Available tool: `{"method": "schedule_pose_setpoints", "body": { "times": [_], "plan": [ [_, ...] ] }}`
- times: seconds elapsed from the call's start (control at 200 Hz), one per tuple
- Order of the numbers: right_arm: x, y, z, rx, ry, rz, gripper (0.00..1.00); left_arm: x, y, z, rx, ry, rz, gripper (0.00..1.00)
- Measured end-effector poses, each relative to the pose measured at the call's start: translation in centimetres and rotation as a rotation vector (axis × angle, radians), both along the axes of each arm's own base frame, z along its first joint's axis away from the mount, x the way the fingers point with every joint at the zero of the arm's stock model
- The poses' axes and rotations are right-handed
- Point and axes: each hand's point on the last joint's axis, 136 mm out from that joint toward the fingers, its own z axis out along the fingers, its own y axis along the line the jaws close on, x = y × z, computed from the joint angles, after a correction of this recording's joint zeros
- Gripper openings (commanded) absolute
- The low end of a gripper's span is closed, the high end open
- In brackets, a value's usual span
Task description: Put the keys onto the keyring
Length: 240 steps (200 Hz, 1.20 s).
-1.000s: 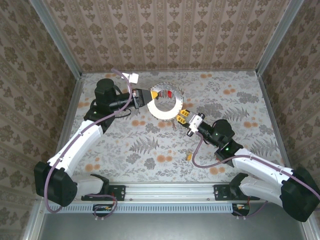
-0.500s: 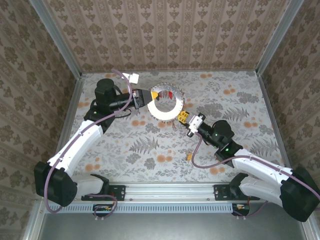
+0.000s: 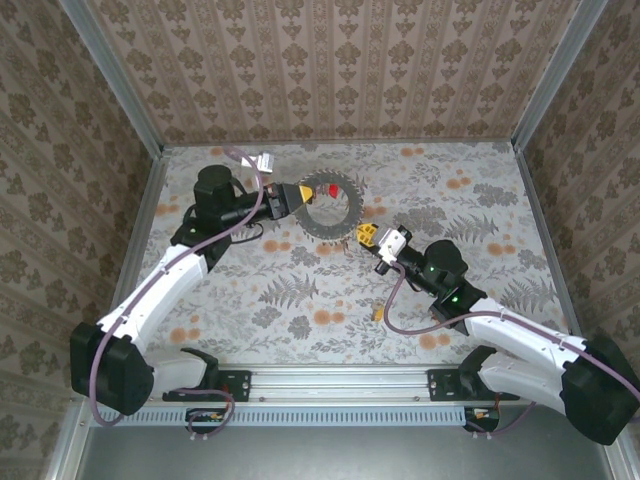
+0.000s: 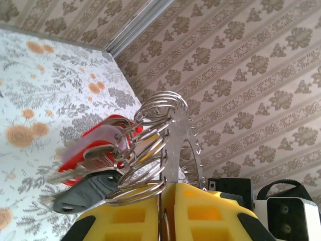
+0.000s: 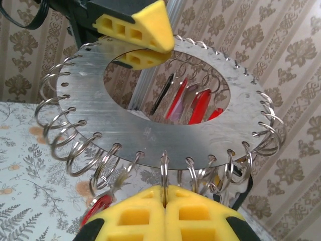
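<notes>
The right fingers [image 5: 135, 213] had just closed together on a small split ring [image 5: 163, 173] at the near rim of the keyring [image 5: 150, 133]. The left fingers [image 4: 210, 216] clamped its far rim and held it raised, newly tilted. Several keys [image 5: 193, 105] already hung there, so both sides seemed braced for threading.

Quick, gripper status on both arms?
Left gripper: closed, clamping the keyring by its rim.
Right gripper: closed, pinching a small loop on the keyring's opposite rim.
</notes>
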Motion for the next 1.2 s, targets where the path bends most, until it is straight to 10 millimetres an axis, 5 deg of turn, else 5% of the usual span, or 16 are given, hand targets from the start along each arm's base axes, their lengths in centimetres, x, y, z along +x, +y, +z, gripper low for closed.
{"method": "schedule_pose_setpoints", "body": {
  "times": [0.22,0.605,1.03,1.2],
  "plan": [
    [0.2,0.1,-1.0,-0.004,0.115,0.001,0.00,0.4,0.4,-2.6,0.002,0.103,0.047,0.21],
    [0.9,0.8,0.6,0.010,0.247,0.004,0.00,-0.8,0.7,-9.4,0.079,0.253,0.096,0.60],
    [2.2,1.3,-5.0,-0.199,0.477,-0.023,0.00,-3.5,5.1,-13.7,0.164,0.196,0.269,0.71],
    [2.4,1.7,-6.5,-0.378,0.464,-0.011,0.00,-4.3,7.7,-12.9,0.192,0.063,0.369,0.73]
  ]
}}
